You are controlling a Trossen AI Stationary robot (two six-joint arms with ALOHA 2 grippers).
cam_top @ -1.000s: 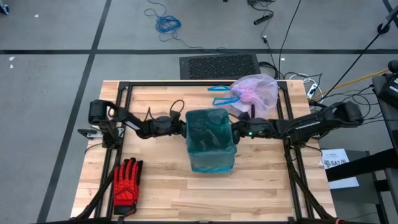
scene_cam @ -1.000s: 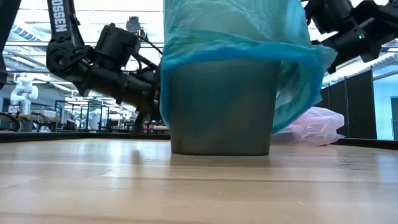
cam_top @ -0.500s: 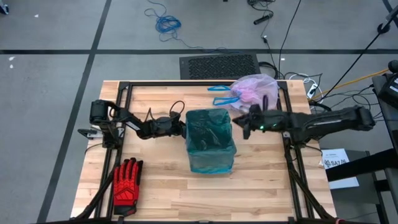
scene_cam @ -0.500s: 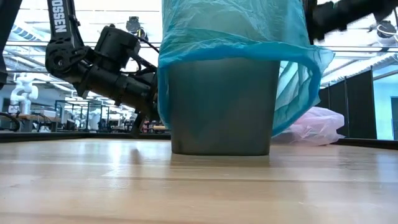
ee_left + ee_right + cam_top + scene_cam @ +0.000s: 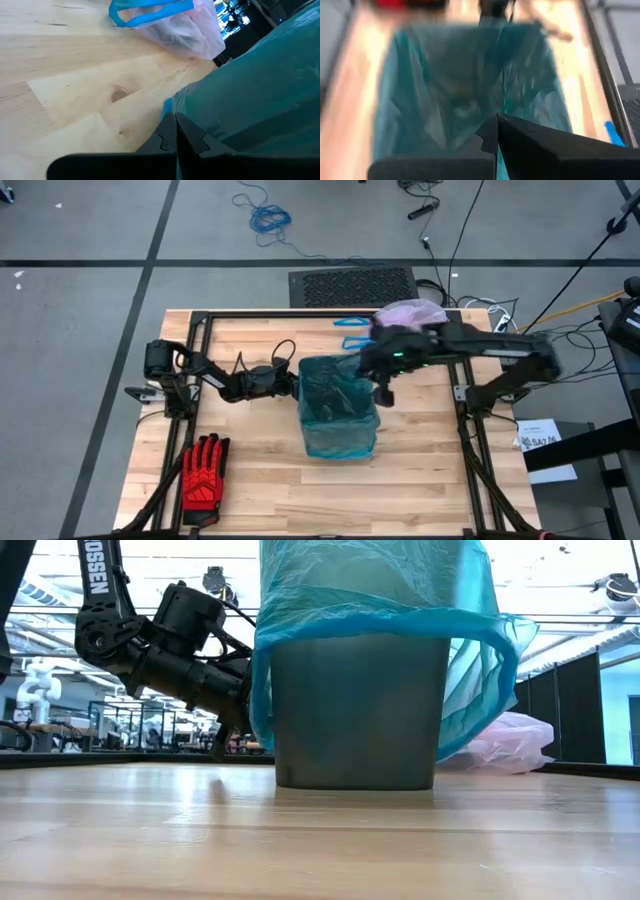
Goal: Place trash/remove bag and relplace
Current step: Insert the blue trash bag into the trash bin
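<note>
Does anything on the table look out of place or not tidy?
Mostly tidy. The teal-blue plastic liner hangs unevenly over the grey bin, sagging lower on one side. The tied pale pink plastic bag lies at the table's far edge, and a red-and-black work glove lies near the front.

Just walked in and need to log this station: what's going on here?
A two-arm robot is relining a bin. The teal bag is draped over it, and the left gripper sits shut at the bag's left edge. The right gripper hangs shut over the bin's right rim. The tied-off pink bag lies at the table's far side, and a red glove sits near the front left.
</note>
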